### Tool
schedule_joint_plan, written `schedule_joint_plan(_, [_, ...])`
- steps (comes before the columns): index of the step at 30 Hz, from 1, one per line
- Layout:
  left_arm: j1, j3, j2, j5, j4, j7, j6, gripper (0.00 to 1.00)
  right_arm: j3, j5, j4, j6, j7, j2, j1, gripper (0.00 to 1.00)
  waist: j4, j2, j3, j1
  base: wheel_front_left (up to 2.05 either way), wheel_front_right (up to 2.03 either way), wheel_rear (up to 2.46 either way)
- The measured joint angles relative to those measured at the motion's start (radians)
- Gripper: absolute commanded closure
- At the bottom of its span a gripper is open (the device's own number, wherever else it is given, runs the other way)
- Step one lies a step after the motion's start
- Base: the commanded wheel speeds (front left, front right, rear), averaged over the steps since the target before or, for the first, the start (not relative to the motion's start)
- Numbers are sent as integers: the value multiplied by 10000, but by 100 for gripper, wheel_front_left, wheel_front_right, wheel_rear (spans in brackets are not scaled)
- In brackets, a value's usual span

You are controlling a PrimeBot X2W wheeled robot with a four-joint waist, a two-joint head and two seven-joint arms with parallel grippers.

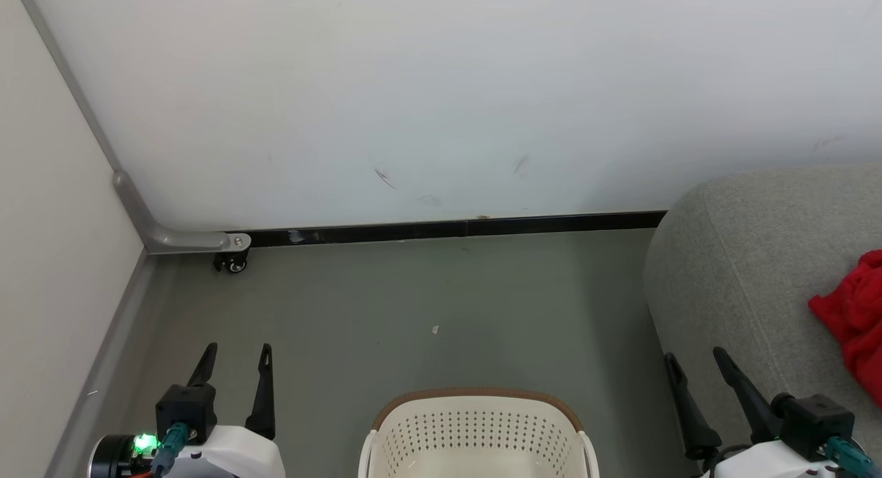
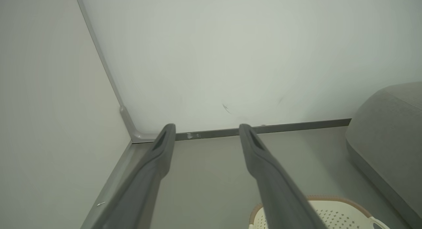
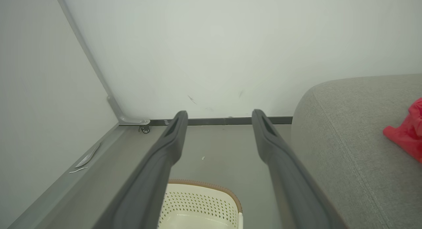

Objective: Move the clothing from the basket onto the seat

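Quick status from my end. The left gripper [image 1: 239, 347] and right gripper [image 1: 692, 354] are both spread wide with nothing between the fingers, pointing at the wall.

The basket [image 1: 475, 393] sits roughly midway between them, lower than the fingertips and back toward the wrists. What I can see of its inside is bare cream plastic with no red. The near half is cut off though, so I can't swear it's empty.

The clothing [image 1: 854, 313] is out to the right of the right gripper, a little ahead of its fingertips, lying on the seat [image 1: 744, 271]. It's well apart from the left gripper, so the right arm is nearer by a long way.

It's a crumpled bright red heap with soft folds and no white showing from here. It runs off the frame edge, and the bit I see stretches roughly along the line the fingers point.

My guess is the job's mostly done. If a piece hides in the basket, I'd have to reach down and back.
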Motion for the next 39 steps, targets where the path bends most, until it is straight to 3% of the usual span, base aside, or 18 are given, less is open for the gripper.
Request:
schedule_joint_plan(21, [7,173,-10,15,213,-102,92,1,-59,-12,-8,0,15,0,1,0,44,0,-98,0,0,0,0])
schedule_joint_plan(24, [13,174,-13,15,272,-104,92,4,-65,-12,-8,0,31,0,1,0,26,0,-103,-1,0,0,0])
schedule_joint_plan(29, [18,151,-17,15,326,-104,90,20,-94,-12,-12,0,73,0,2,0,2,0,-92,0,0,0,0])
schedule_joint_plan(30, [19,148,-17,15,334,-104,90,100,-100,-12,-12,0,73,0,2,100,0,0,-90,0,0,0,0])
schedule_joint_plan(39, [664,128,-391,-213,786,17,-12,100,8,176,583,0,73,130,371,100,-5,0,-84,0,0,0,0])
